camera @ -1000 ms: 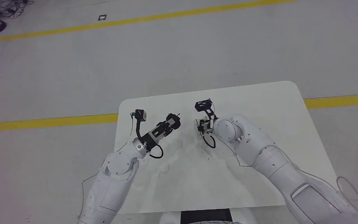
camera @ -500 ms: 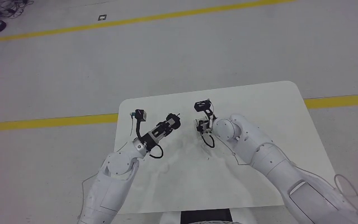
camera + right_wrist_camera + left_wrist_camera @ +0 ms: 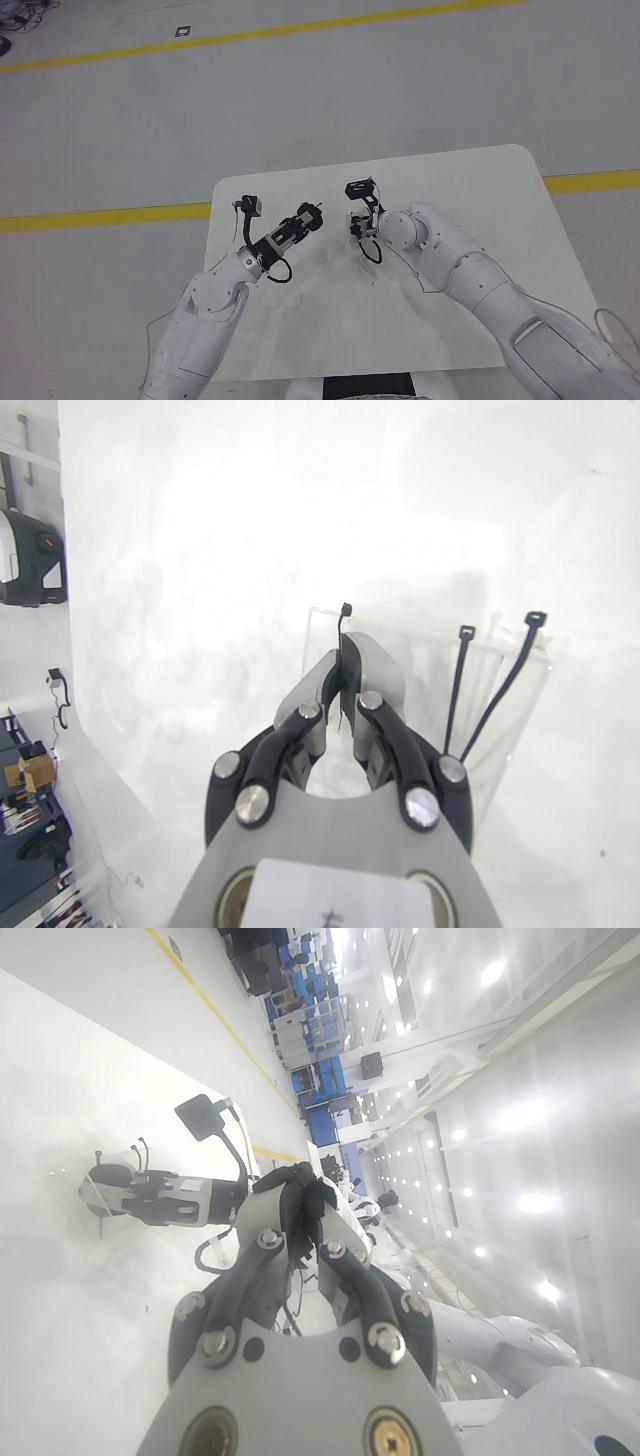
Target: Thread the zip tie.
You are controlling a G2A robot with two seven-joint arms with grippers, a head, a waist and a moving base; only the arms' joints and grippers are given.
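Pincer of the right arm (image 3: 342,672): clenches on a black zip tie (image 3: 342,635), strap pinched between the pads, square head jutting out past the fingertips. Hangs right over the clear holder (image 3: 542,670), with the tie's head close by one corner of the holder's rim; touching it or not, cannot tell. Just beside that pincer, inside the holder: two spare zip ties (image 3: 457,685), upright with heads up, close together low down and splayed apart toward the top. Next, pincer of the left arm (image 3: 300,1184): clenched too, black pads pressed together; cannot tell whether anything sits between them. Hovers near the holder but apart from it, off to the left arm's side, aimed level, past the holder. Beneath the holder: white counter (image 3: 480,200), rounded at its corners. Beyond the holder, past the counter's far edge: pale floor (image 3: 420,90), crossed by a yellow line (image 3: 300,33).
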